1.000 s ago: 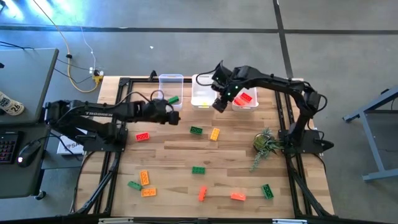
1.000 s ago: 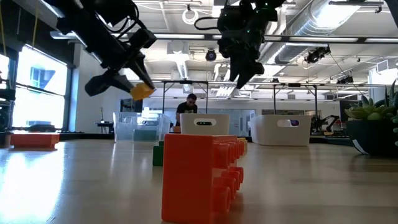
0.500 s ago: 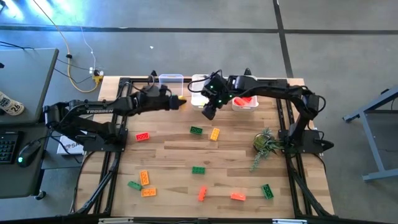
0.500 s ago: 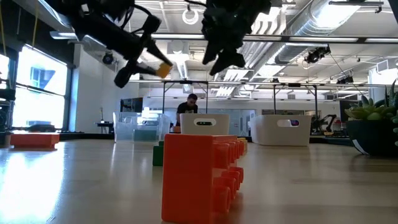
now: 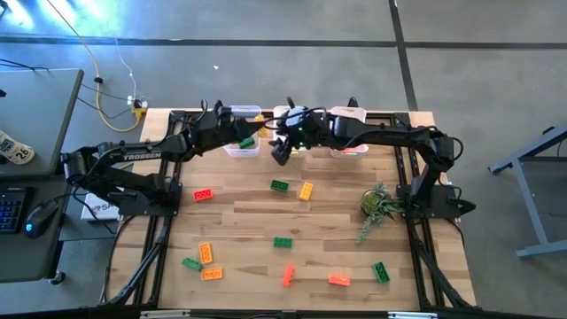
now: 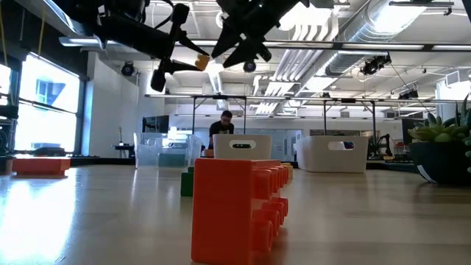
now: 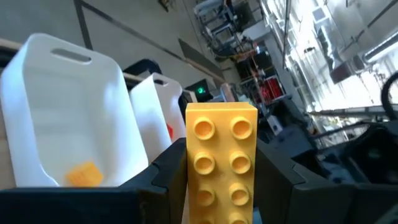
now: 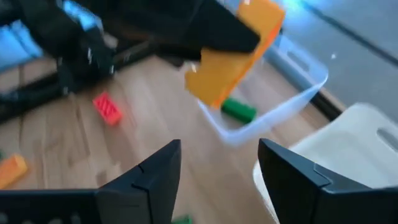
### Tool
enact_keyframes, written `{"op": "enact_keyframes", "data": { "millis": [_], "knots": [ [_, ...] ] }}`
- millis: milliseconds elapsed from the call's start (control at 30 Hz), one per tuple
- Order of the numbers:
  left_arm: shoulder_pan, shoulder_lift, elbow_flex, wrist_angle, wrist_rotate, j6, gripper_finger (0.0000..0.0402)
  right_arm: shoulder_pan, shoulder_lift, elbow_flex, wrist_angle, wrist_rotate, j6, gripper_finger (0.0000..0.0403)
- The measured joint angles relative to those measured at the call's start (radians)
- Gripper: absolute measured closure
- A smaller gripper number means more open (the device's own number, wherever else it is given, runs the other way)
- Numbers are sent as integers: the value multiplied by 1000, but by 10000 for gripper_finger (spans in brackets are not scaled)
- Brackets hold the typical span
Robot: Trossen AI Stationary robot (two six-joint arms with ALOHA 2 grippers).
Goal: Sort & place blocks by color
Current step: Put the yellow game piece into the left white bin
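Your left gripper (image 5: 251,130) clamps the yellow block (image 7: 222,160) high at upper centre, long axis across the fingers, with the white bin (image 7: 65,118) just ahead, while the right gripper (image 5: 281,152) hangs open, empty, beside it.

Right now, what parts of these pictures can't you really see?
- High view: the left gripper and right gripper cover much of the bins, hiding what lies inside.
- Left wrist view: the yellow block's lower end is cut off by the picture edge.
- Low view: a big red-orange block up close hides the table behind it.
- Right wrist view: everything is blurred.
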Motion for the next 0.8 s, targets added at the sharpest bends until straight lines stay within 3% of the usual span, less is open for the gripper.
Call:
{"op": "enact_keyframes", "data": {
  "millis": [300,600,800],
  "knots": [
    [2,0,0,43,-54,69,282,-3,0,0,135,20,85,201],
    [2,0,0,91,-68,143,282,-3,0,0,152,50,117,201],
    [1,19,68,27,-58,223,282,-4,0,0,173,50,120,201]
  ]
}}
